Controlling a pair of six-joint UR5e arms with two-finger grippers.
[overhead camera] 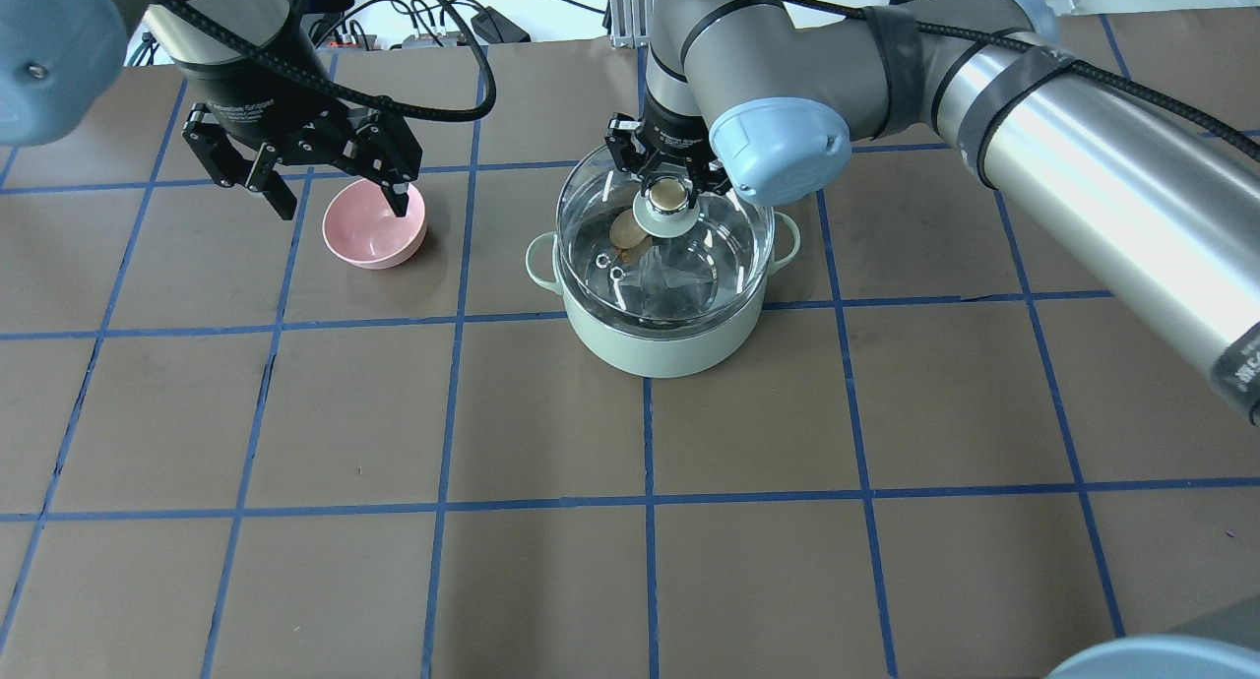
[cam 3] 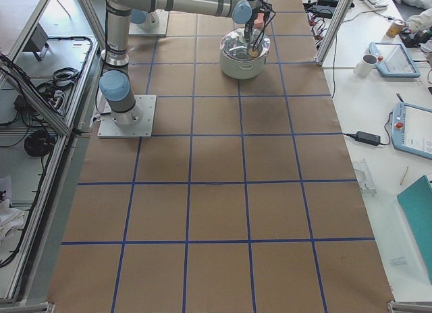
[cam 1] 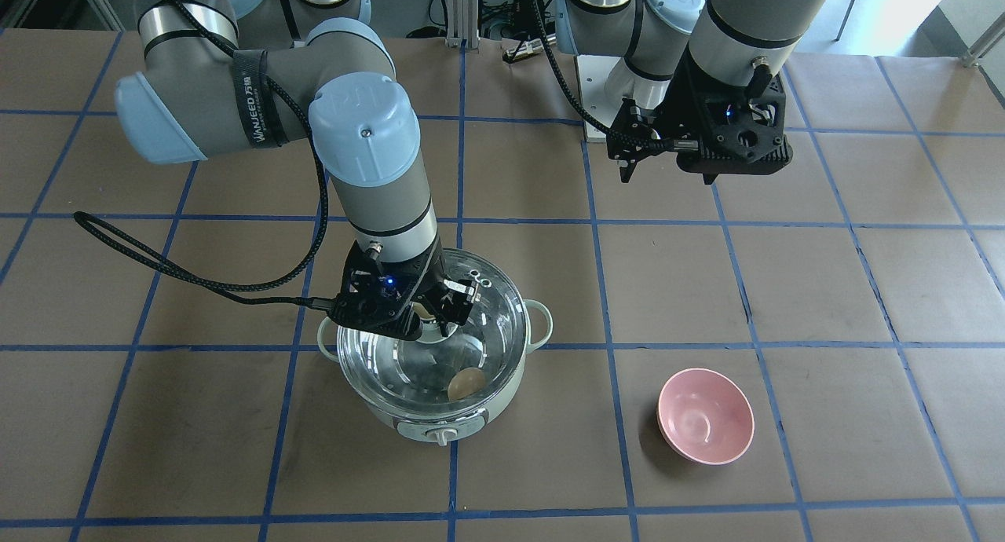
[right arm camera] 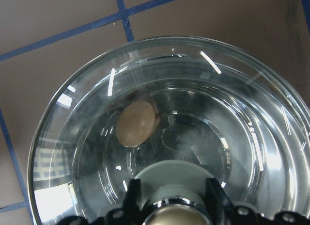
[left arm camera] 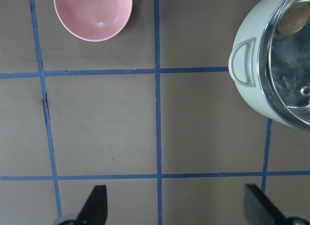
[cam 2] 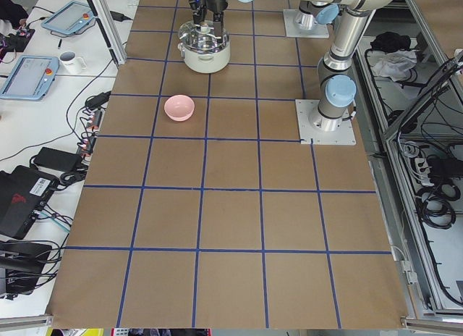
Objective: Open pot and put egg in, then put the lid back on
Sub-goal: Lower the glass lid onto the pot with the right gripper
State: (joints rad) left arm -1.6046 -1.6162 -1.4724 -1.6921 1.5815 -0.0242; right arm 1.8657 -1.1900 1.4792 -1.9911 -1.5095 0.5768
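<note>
Gripping the beige knob [overhead camera: 668, 197] from either side, the right gripper [cam 1: 436, 316] has its jaws closed onto it, partway in, one finger touching each flank. That knob tops the lid [right arm camera: 252, 128], which covers the mouth of the pot [overhead camera: 669, 349], steel rim level with the pot's rim. Through the glass the egg [right arm camera: 136, 123] lies on the shiny floor inside, off to one side of centre. Well apart, the left gripper [overhead camera: 345, 210] hangs above the tabletop [overhead camera: 492, 561] near the pink bowl [cam 1: 705, 416], its jaws spread wide, holding and touching nothing.
</note>
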